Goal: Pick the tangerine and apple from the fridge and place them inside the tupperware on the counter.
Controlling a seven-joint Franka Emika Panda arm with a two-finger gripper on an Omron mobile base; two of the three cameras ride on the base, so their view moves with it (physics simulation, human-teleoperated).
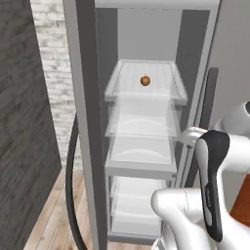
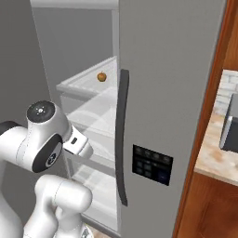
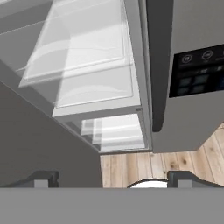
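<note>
The fridge (image 1: 90, 122) stands with its left door swung open, showing white translucent shelves (image 1: 144, 146). One tiny round orange-red fruit (image 1: 145, 80) (image 2: 101, 76) sits on the top shelf; I cannot tell whether it is the tangerine or the apple. My gripper (image 3: 112, 180) is open with nothing between its fingertips (image 3: 41, 177), which stand wide apart. It hangs in front of the lower shelves (image 3: 113, 131), well below the fruit. The tupperware is out of view. A strip of the counter (image 2: 211, 160) shows at the far right.
The fridge's shut right door (image 2: 167, 93) has a dark vertical handle (image 2: 122, 139) and a black control panel (image 2: 151, 165). The open door's curved handle (image 1: 71, 185) sticks out on the left. A grey appliance (image 2: 230, 125) stands on the counter. The floor is wooden (image 3: 183, 159).
</note>
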